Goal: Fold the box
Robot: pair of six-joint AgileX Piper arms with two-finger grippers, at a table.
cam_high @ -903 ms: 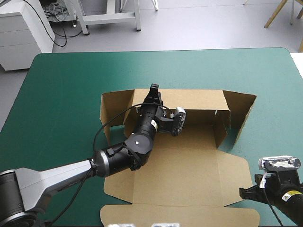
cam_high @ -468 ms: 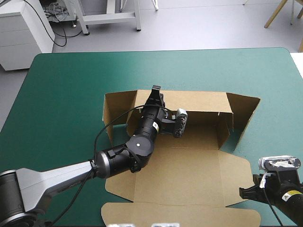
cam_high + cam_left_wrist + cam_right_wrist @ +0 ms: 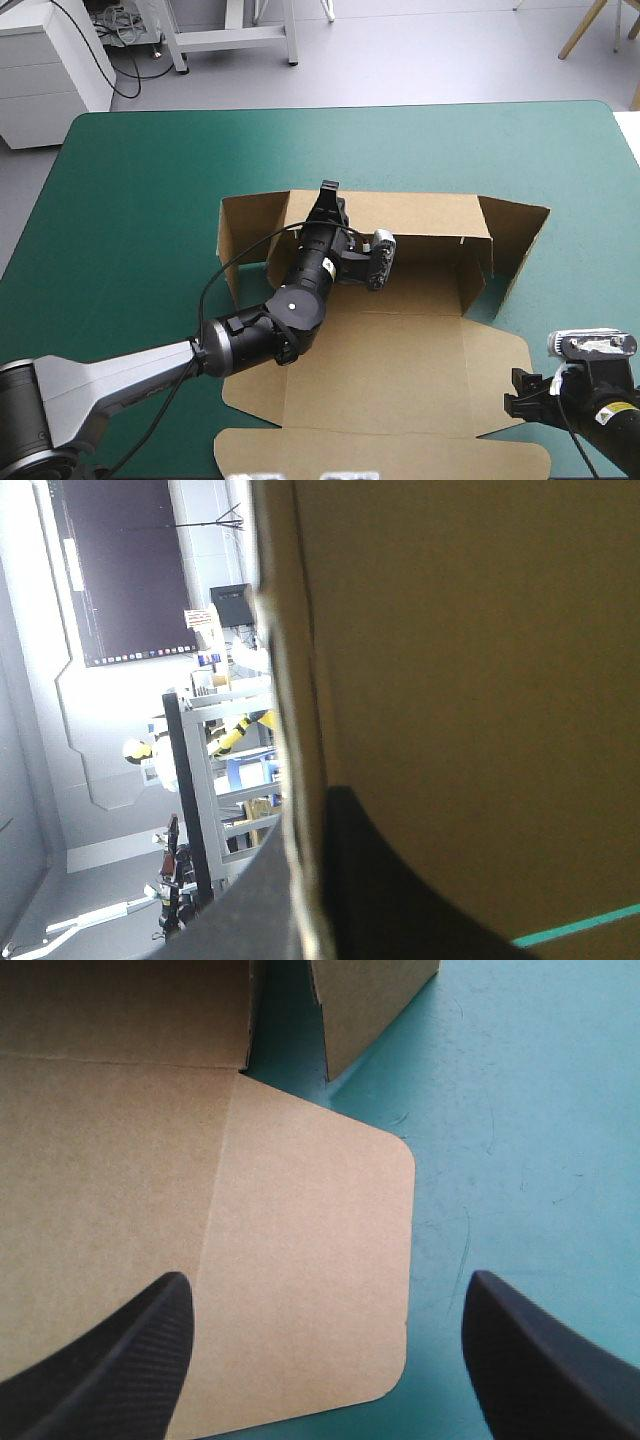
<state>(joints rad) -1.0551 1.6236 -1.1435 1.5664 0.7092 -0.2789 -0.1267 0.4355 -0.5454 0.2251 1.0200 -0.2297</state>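
I count one brown box, two grippers. Left gripper nips its raised far wall; right gripper wide open, empty, near the table's right corner.

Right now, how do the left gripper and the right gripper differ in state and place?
The left gripper is shut on the far wall of the box; the right gripper is open and holds nothing. The left gripper reaches across the box's left side; the right gripper hovers at the edge of the box's near right flap. Both have black fingers.
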